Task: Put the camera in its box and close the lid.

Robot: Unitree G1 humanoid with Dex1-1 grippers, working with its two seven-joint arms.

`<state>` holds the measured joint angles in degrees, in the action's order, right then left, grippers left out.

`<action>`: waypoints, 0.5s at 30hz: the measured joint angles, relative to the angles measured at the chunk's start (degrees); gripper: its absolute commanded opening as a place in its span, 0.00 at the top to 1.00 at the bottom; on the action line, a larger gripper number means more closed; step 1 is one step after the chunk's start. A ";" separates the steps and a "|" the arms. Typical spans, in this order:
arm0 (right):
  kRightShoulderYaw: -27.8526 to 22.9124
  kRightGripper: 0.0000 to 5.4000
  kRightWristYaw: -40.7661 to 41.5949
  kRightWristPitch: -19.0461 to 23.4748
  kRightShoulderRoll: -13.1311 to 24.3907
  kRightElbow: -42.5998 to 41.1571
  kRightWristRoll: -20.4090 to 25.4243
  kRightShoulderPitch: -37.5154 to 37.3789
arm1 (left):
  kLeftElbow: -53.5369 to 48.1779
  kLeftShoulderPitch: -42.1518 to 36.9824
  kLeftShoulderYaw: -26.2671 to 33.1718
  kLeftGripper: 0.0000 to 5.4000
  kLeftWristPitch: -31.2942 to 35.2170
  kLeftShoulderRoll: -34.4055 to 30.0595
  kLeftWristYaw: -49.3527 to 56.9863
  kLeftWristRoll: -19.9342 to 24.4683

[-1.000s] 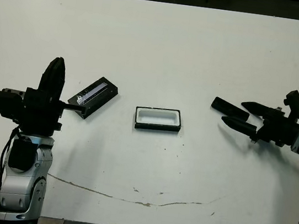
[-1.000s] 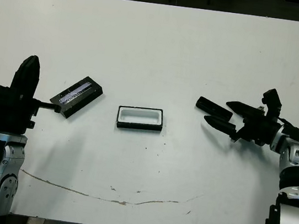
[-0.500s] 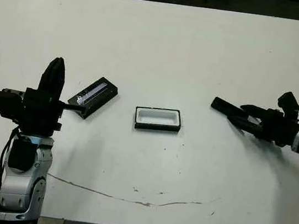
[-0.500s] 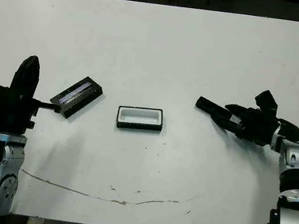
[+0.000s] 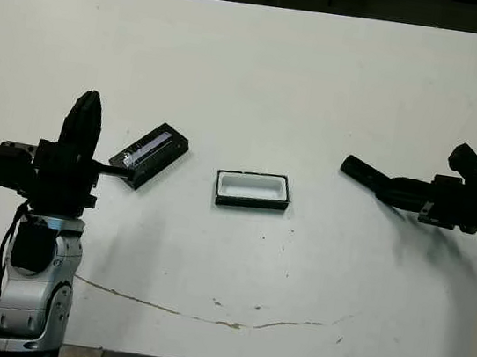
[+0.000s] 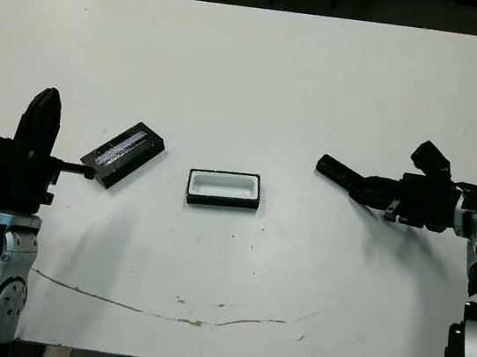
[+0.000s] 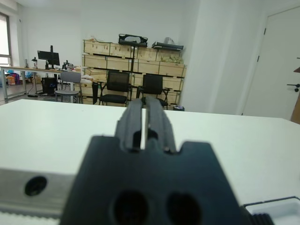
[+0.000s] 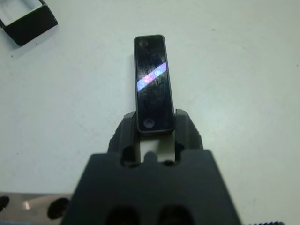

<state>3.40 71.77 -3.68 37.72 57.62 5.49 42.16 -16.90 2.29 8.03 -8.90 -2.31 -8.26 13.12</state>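
Right fingers (image 8: 180, 129) clenched on the camera (image 8: 152, 82) — its long axis pointing past the back of the box (image 5: 252, 189) — while the left fingers (image 7: 161, 124), pressed together, idle nearer the lid (image 5: 148, 154).

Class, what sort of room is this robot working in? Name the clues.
Probably an office or lab: the left wrist view shows office chairs, stacked cardboard boxes and a desk with a monitor beyond the white table.

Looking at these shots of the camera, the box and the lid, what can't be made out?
- Near end of the camera: right wrist view, hidden between the right gripper jaws.
- The box floor: eye views, near wall hides part.
- The lid stripe print: too small.
- Left gripper fingertips: left wrist view, blurred.
- Right arm: cut by eye views' edge.
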 measured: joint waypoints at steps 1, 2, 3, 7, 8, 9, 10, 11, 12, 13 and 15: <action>-0.84 0.90 -0.13 0.00 -0.20 -0.12 0.68 -0.39 | 0.00 0.01 0.01 1.00 0.00 0.00 0.00 0.00; -1.77 0.90 -0.35 0.09 -0.50 -0.51 1.30 -0.89 | 0.00 0.02 0.04 1.00 0.00 -0.01 0.00 -0.01; -2.74 0.90 -0.68 0.36 -0.97 -1.36 2.06 -1.39 | 0.00 0.03 0.07 1.00 0.00 -0.02 0.00 -0.04; -6.86 0.91 -1.30 2.11 -3.02 -8.22 7.09 -1.97 | 0.00 0.05 0.04 1.00 -0.06 -0.05 -0.01 -0.11; -7.52 0.91 -1.34 2.94 -3.42 -10.22 8.23 -1.87 | 0.00 0.05 0.04 1.00 -0.06 -0.04 0.01 -0.17; -7.93 0.91 -1.38 4.19 -3.82 -12.13 9.26 -1.80 | -0.01 0.07 0.01 1.00 -0.06 -0.04 0.04 -0.23; -8.26 0.91 -1.57 5.51 -4.23 -14.22 10.17 -1.80 | -0.02 0.13 -0.03 1.00 -0.06 -0.03 0.07 -0.26; -8.37 0.91 -1.96 6.70 -4.61 -16.41 10.96 -1.83 | -0.04 0.18 -0.06 1.00 -0.05 -0.02 0.08 -0.27; -8.36 0.91 -2.28 8.14 -4.86 -18.75 11.71 -1.81 | -0.07 0.24 -0.09 1.00 -0.04 -0.01 0.09 -0.27; -8.30 0.91 -2.43 9.68 -4.90 -21.16 12.16 -1.72 | -0.10 0.32 -0.14 1.00 -0.03 0.00 0.12 -0.29; -7.75 0.91 -3.14 12.81 -4.92 -25.55 12.41 -1.50 | -0.13 0.60 -0.22 1.00 -0.07 0.02 0.20 -0.70</action>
<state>-4.35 68.62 9.14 32.81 32.07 17.91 40.66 -17.03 2.89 7.81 -8.96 -2.29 -8.06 12.42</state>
